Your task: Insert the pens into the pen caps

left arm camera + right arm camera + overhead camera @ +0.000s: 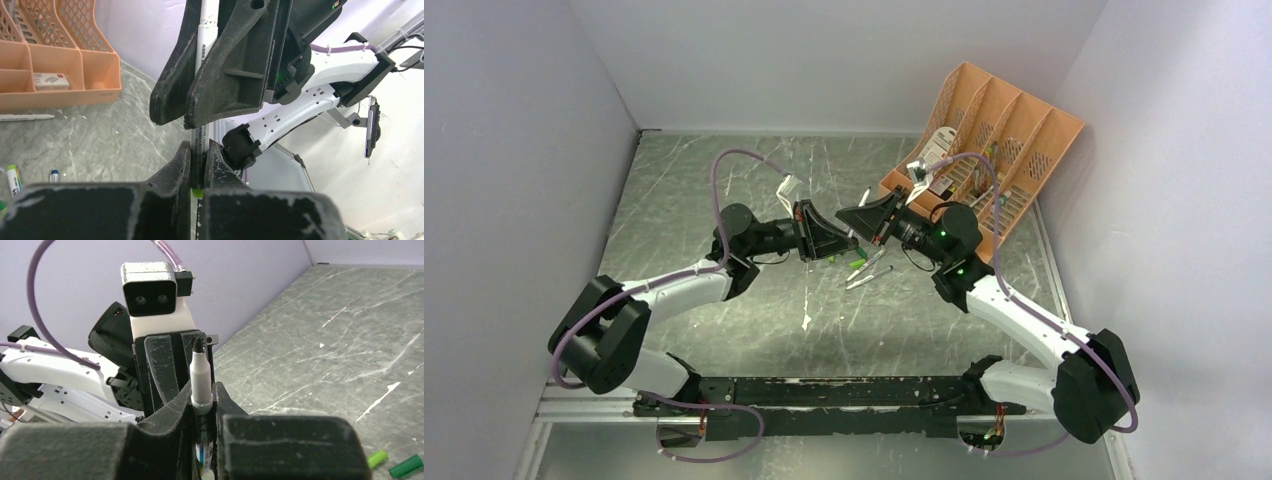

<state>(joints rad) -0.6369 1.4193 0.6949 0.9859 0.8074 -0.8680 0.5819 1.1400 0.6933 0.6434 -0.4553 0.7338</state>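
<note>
Your right gripper (202,402) is clamped on a pen (201,377), tip outward; your left gripper (199,155) pinches the pen's green rear end (only a sliver shows). They meet over the middle of the table (674,200). Any tilt could twist the pen loose.

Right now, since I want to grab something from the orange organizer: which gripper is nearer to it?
Right. The right gripper, holding a pen, sits just off the orange organizer's nearest corner; the left gripper meets it from farther left.
</note>
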